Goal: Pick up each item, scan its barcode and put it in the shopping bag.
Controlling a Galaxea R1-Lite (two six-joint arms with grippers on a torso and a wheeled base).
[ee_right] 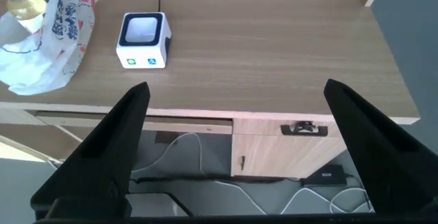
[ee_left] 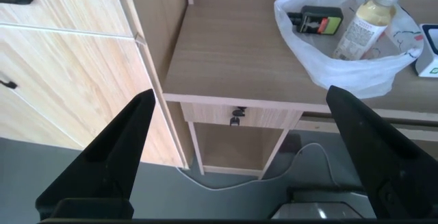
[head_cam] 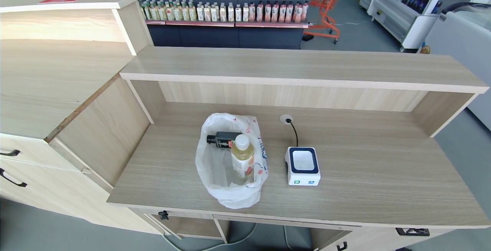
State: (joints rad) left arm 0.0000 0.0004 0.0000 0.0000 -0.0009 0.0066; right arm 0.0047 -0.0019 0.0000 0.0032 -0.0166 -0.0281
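A white plastic shopping bag (head_cam: 215,174) sits open on the wooden counter (head_cam: 383,174). Inside it stands a yellow drink bottle (head_cam: 242,157) with a white cap, and a dark bottle (head_cam: 223,139) lies behind it. The bag (ee_left: 356,73) with the yellow bottle (ee_left: 366,22) and the dark bottle (ee_left: 316,18) also appears in the left wrist view. A white barcode scanner (head_cam: 302,165) stands right of the bag, its cable running to a hole in the counter. My left gripper (ee_left: 239,135) hangs open in front of the counter's front edge. My right gripper (ee_right: 236,138) is open too, in front of the counter, near the scanner (ee_right: 142,39).
A raised wooden ledge (head_cam: 299,68) runs along the back of the counter and a taller cabinet (head_cam: 57,74) stands to the left. Drawers (ee_right: 301,131) sit under the counter front. Store shelves with bottles (head_cam: 226,13) are beyond.
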